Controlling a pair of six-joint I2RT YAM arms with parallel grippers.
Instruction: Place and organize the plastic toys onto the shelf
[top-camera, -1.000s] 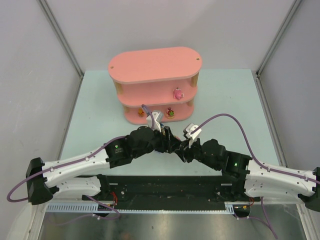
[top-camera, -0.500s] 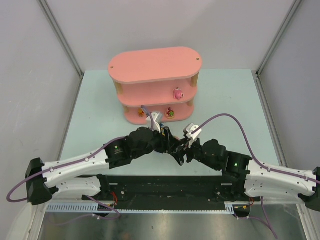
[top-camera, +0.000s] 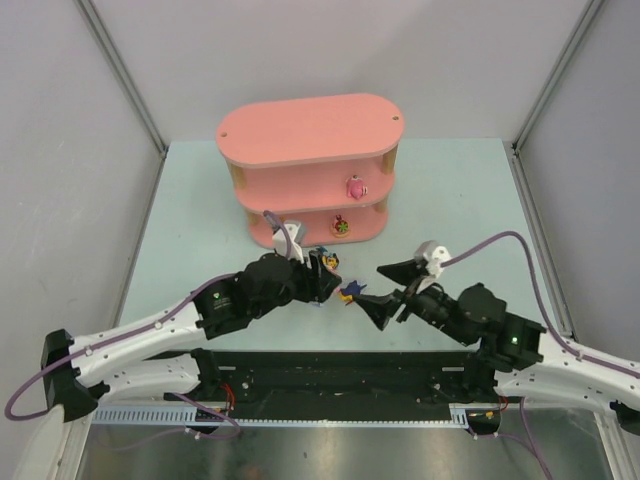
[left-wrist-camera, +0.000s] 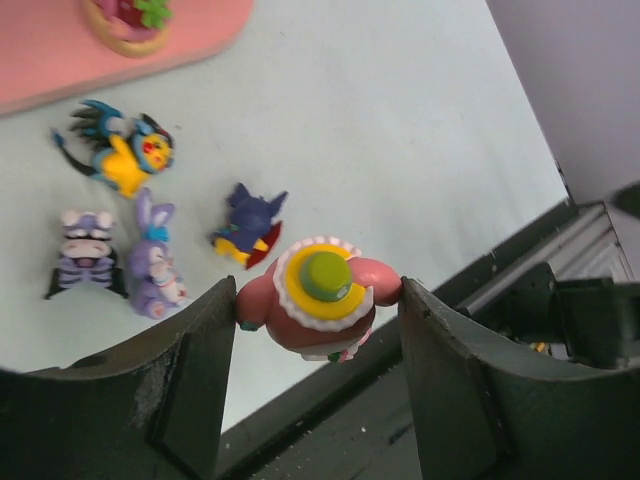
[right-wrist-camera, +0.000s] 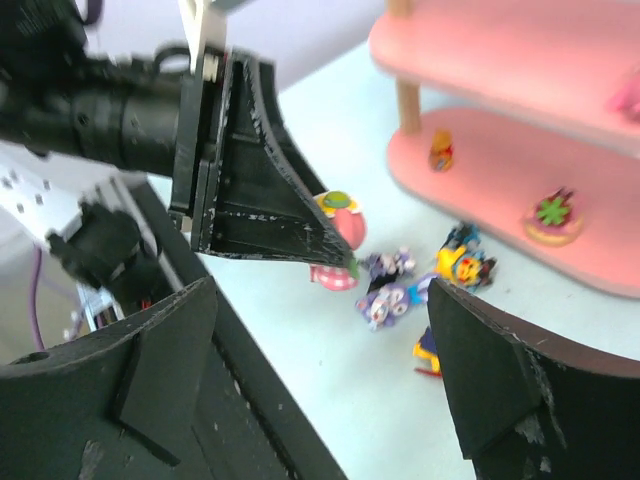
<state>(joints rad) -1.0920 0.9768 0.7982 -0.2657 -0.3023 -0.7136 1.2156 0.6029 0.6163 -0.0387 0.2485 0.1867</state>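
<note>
Right hand (top-camera: 378, 288) pulled back rightward, released, empty; left hand (left-wrist-camera: 318, 335) tilted downward, grasping pink toy (left-wrist-camera: 322, 300).

The shelf (top-camera: 310, 130) fills the table's (top-camera: 450, 190) far middle, bare strips running along the left and right edges. Four loose figurines (left-wrist-camera: 152, 270) block its bottom board's front; the right gripper (top-camera: 380, 290) hangs beside the left gripper (top-camera: 335, 285).

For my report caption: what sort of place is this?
Probably a laboratory robot test booth: grey walls enclose a table, a left arm and a right arm are bolted at its edge, and a pink shelf stands on it.
</note>
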